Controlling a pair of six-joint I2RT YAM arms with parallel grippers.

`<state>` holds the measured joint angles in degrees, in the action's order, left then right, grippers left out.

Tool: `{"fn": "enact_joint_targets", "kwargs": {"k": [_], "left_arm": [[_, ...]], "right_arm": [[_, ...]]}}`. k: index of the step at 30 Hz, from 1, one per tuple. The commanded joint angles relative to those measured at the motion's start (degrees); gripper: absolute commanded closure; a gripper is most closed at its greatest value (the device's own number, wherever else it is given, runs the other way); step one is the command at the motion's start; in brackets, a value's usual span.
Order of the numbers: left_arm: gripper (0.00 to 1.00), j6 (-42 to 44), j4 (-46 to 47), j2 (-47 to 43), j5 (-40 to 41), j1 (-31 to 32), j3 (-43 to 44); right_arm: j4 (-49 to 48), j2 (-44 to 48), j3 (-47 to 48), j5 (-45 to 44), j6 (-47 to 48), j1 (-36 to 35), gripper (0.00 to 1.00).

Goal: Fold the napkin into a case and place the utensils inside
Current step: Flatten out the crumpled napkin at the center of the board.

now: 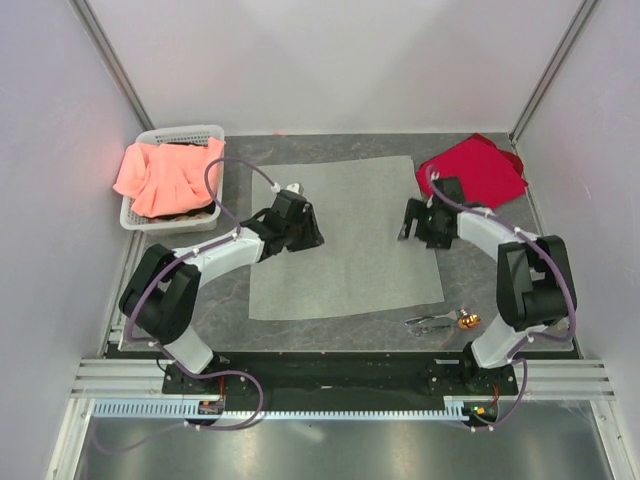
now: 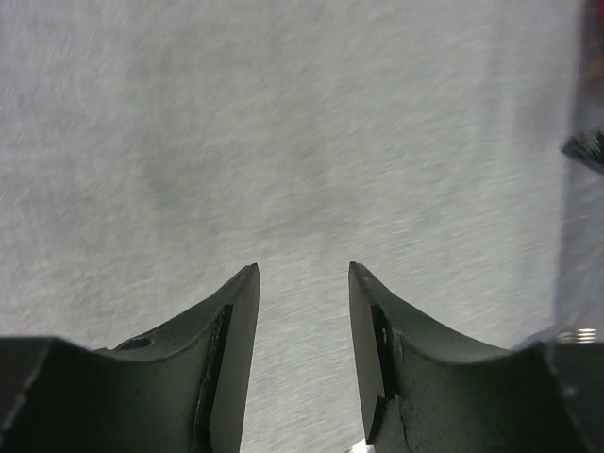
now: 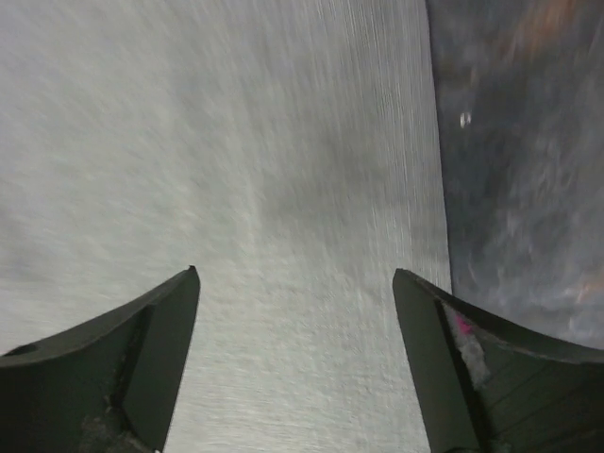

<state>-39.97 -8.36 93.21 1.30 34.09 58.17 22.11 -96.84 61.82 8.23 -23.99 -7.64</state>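
Symmetrically, left gripper and right gripper hover over the spread napkin, jaws released, empty.

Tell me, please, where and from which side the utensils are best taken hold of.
Probably across the thin silver shafts of the utensils, away from the orange end, straight down from above: they lie flat on the table, leaving nothing to slip under.
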Motion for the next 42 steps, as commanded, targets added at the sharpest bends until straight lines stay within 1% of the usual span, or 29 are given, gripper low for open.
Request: {"fn": "enact_joint_targets", "kwargs": {"k": [1, 3, 7, 8, 11, 13, 15, 16, 17, 19, 21, 22, 23, 24, 25, 26, 27, 28, 29, 30, 31, 32, 33, 35, 36, 37, 39, 42], "left_arm": [[0.51, -0.29, -0.78, 1.53, 5.02, -0.77, -2.45], [0.5, 0.32, -1.22, 3.19, 6.16, -0.86, -1.93], [0.5, 0.68, -3.67, 7.5, 5.91, -2.44, 1.15], [0.5, 0.94, -3.85, 8.56, 5.56, -2.97, 1.85], [0.5, 2.43, -6.04, 12.78, 4.24, -5.43, 6.58], [0.5, 3.31, -7.02, 14.45, 3.71, -7.71, 8.0], [0.49, 4.54, -7.28, 14.81, 4.49, -9.55, 9.41], [0.49, 4.72, -8.85, 14.55, 4.59, -10.0, 10.02], [0.48, 4.72, -9.39, 13.85, 4.41, -10.44, 10.73], [0.47, 4.98, -9.22, 11.39, 4.06, -10.18, 9.77], [0.45, 5.42, -9.48, 6.48, 4.32, -9.39, 7.67], [0.44, 5.42, -9.74, 4.2, 4.24, -9.3, 6.7], [0.44, 5.25, -10.18, 0.0, 3.54, -9.13, 4.43], [0.44, 4.99, -10.18, -2.65, 3.19, -8.95, 3.01], [0.43, 4.64, -10.53, -5.12, 2.83, -8.78, 0.13], [0.43, 3.68, -10.88, -10.19, 2.05, -8.51, -1.55], [0.44, 3.14, -10.89, -12.76, 1.69, -8.25, -3.4], [0.44, 2.36, -10.89, -15.23, 1.34, -8.07, -7.42], [0.44, 0.26, -10.89, -18.03, 0.64, -7.72, -9.55], [0.44, -0.63, -10.63, -22.67, 0.29, -7.54, -11.74], [0.45, -1.42, -10.54, -25.24, -0.15, -7.37, -15.77], [0.46, -2.65, -10.62, -27.18, -0.24, -6.85, -17.55], [0.47, -3.53, -11.23, -30.94, -0.07, -6.75, -19.05], [0.48, -7.03, -12.81, -33.87, 1.67, -6.58, -22.74], [0.48, -8.1, -15.95, -35.19, 2.73, -6.58, -23.36], [0.48, -8.89, -17.55, -36.94, 4.05, -6.58, -23.54], [0.47, -9.87, -20.1, -38.36, 6.52, -6.58, -23.46], [0.46, -11.88, -25.11, -39.68, 9.85, -6.66, -22.23]], "right_arm": [[-2.68, 6.83, -6.97, -7.07, 3.07, -7.55, 0.13], [-2.95, 6.31, -8.2, -11.71, 2.98, -10.71, 0.17], [-5.75, 2.72, -8.39, -13.59, 2.02, -12.4, 0.21], [-6.28, 0.62, -7.95, -13.59, 2.1, -12.4, 0.22], [-6.73, -4.13, -4.18, -15.87, 3.24, -12.4, 0.23], [-6.47, -6.42, -0.49, -16.4, 4.47, -12.4, 0.24], [-5.42, -8.89, 3.11, -15.97, 5.44, -12.4, 0.24], [-4.71, -9.77, 4.26, -15.96, 5.44, -12.4, 0.24], [-2.53, -9.77, 6.45, -16.31, 5.44, -12.4, 0.23], [-0.76, -7.33, 7.17, -16.49, 4.83, -12.4, 0.22], [2.31, -4.43, 6.3, -18.76, 4.39, -12.49, 0.19], [3.54, -1.19, 5.6, -20.86, 3.08, -12.4, 0.13], [6.08, 0.58, 3.68, -25.15, 2.11, -12.4, 0.07], [7.41, 2.16, 2.53, -27.02, 0.62, -12.05, 0.02], [8.55, 5.31, 1.3, -27.3, -1.04, -11.53, 0.02], [9.87, 7.08, -1.68, -25.56, -2.02, -9.61, 0.02], [10.14, 8.75, -3.53, -23.37, -2.81, -7.85, 0.02], [10.15, 12.16, -5.38, -20.91, -3.25, -6.0, 0.02], [10.06, 13.85, -8.79, -18.54, -3.87, -2.68, 0.02], [10.06, 15.43, -10.22, -17.64, -4.05, -1.77, 0.04], [10.06, 18.15, -11.36, -17.89, -4.05, -1.24, 0.11], [10.06, 19.04, -13.2, -18.07, -3.88, -0.45, 0.15], [10.06, 19.75, -13.74, -18.16, -3.87, -0.1, 0.18], [9.89, 20.02, -14.88, -17.81, -4.4, 0.6, 0.29], [9.8, 19.85, -14.98, -17.37, -4.49, 0.61, 0.39], [9.71, 19.15, -15.15, -17.37, -4.84, 0.61, 0.44], [9.71, 18.62, -15.59, -17.46, -6.41, 0.61, 0.5], [9.53, 17.91, -16.56, -18.24, -7.91, 0.61, 0.55]]}}
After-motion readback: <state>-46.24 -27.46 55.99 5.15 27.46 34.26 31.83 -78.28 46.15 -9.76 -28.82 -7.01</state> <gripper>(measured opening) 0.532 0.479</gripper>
